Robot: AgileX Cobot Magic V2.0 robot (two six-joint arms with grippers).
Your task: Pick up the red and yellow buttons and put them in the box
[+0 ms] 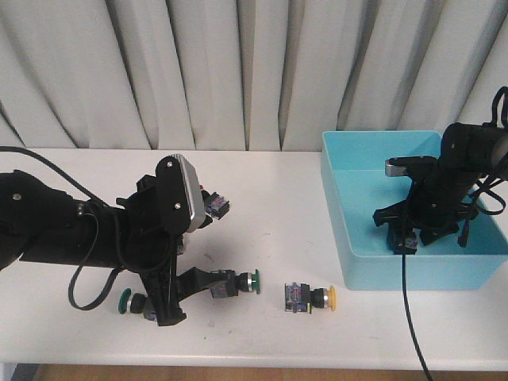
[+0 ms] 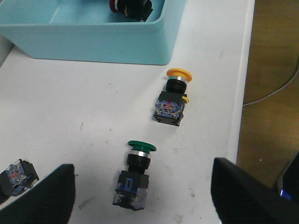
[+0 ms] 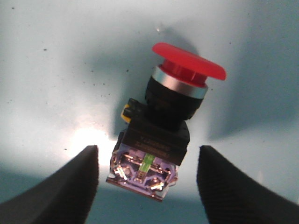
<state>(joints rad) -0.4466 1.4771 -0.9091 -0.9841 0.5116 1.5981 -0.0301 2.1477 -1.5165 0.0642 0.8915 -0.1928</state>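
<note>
A yellow button (image 1: 311, 298) lies on its side on the white table, left of the turquoise box (image 1: 349, 238); it also shows in the left wrist view (image 2: 173, 98). A red button (image 3: 170, 116) lies on the box floor (image 3: 56, 70) between my right gripper's (image 3: 147, 186) open fingers, with gaps on both sides. In the front view the right gripper (image 1: 413, 234) hangs low inside the box. My left gripper (image 2: 142, 200) is open and empty, high over the table, with a green button (image 2: 135, 172) on the table below it. The red button's edge shows in the box (image 2: 131, 5).
A second green button (image 1: 127, 302) lies by the left arm. Another button (image 1: 216, 206) lies behind the left wrist camera, a speck of red on it, its cap mostly hidden; its body also shows in the left wrist view (image 2: 16, 175). The table's front edge (image 2: 243, 93) is close to the yellow button.
</note>
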